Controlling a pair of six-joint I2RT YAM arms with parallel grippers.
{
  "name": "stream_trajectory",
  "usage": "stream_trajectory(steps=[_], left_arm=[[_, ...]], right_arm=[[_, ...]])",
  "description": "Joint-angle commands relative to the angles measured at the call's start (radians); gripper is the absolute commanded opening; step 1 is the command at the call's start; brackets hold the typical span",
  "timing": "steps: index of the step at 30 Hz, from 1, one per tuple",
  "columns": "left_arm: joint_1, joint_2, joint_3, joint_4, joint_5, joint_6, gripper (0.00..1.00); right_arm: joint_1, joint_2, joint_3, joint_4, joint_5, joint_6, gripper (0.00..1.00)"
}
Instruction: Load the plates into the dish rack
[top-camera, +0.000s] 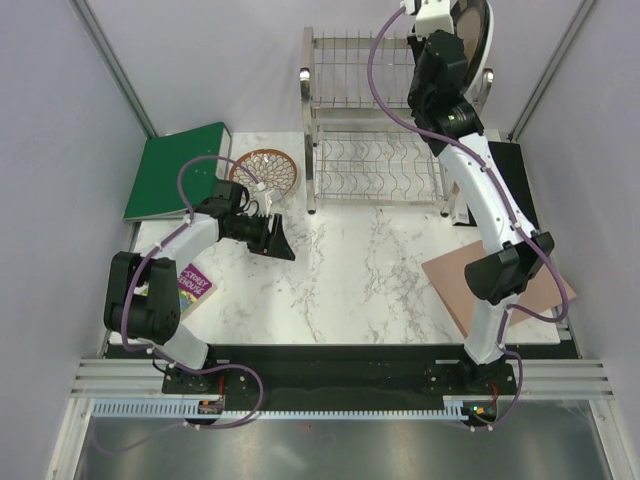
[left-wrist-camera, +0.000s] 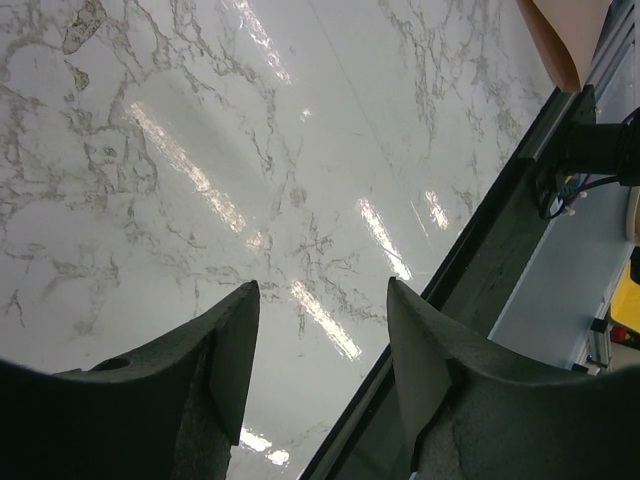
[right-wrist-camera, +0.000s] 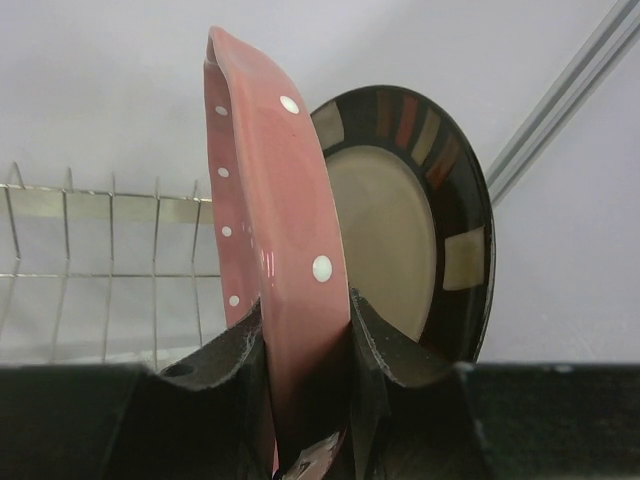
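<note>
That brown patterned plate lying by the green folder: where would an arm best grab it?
Probably by the rim, on the near edge facing the open left gripper. The petal plate lies flat and face up, so only its thin edge can be pinched. The green binder crowds its left and the dish rack its right, leaving the near side freest.

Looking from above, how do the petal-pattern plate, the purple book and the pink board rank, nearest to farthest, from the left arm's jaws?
1. Petal-pattern plate, just beyond them, toward the back.
2. Purple book, nearer the camera, on the left.
3. Pink board, far across on the right.
</note>
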Motion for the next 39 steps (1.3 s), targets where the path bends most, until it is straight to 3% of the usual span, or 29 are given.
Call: stream_trajectory(steps=[1, 16, 18, 22, 28, 39], left_arm=[[-0.004, 0.011, -0.012, 0.043, 0.042, 0.021, 0.61], [-0.004, 0.022, -0.016, 0.048, 0.039, 0.02, 0.61], [-0.002, 0.014, -0.008, 0.049, 0.022, 0.024, 0.61], [0.001, 0.02, 0.046, 0.043, -0.051, 0.056, 0.61], [0.011, 0.071, 0.185, 0.02, -0.128, 0.09, 0.61], [0.088, 0.241, 0.458, 0.042, -0.258, 0.043, 0.61]], right_arm=[[-0.01, -0.009, 0.072, 0.119, 0.01, -0.082, 0.0], [-0.01, 0.051, 0.073, 0.08, 0.014, -0.054, 0.0], [-0.012, 0.064, 0.078, 0.08, 0.02, -0.057, 0.09], [-0.01, 0.063, 0.078, 0.08, 0.011, -0.053, 0.42], [0.005, 0.012, 0.064, 0.125, -0.001, -0.1, 0.56], [0.083, -0.184, 0.012, 0.29, 0.008, -0.159, 0.6]])
